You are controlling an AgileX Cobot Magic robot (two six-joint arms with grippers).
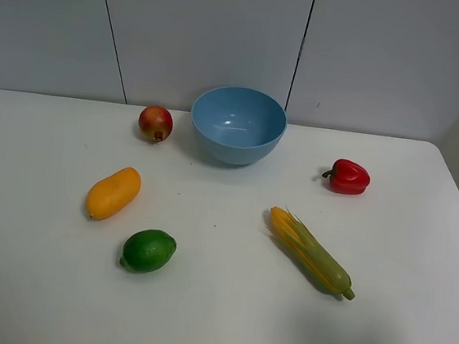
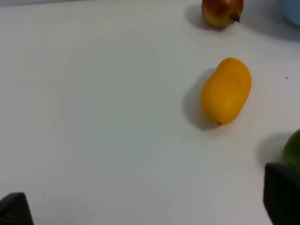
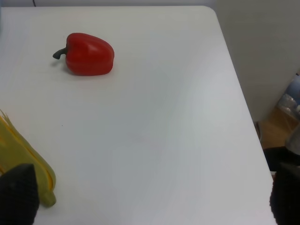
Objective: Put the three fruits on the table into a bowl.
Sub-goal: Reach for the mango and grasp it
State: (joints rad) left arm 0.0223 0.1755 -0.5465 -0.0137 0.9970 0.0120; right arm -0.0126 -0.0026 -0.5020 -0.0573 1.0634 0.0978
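On the white table (image 1: 214,318) lie an orange mango (image 1: 113,193), a red-yellow pomegranate (image 1: 155,123) and a green lime (image 1: 148,250), all on the left. The light-blue bowl (image 1: 238,124) stands empty at the back middle. Neither gripper shows in the high view. In the left wrist view the mango (image 2: 226,90), the pomegranate (image 2: 222,11) and an edge of the lime (image 2: 292,149) show ahead of my left gripper (image 2: 145,206), whose fingertips stand wide apart with nothing between them. My right gripper (image 3: 150,201) is open too, over bare table.
A red bell pepper (image 1: 347,176) lies at the right, also in the right wrist view (image 3: 89,53). A yellow-green corn cob (image 1: 310,250) lies right of centre, its husk end by my right gripper's finger (image 3: 23,161). The table's right edge (image 3: 239,93) is close.
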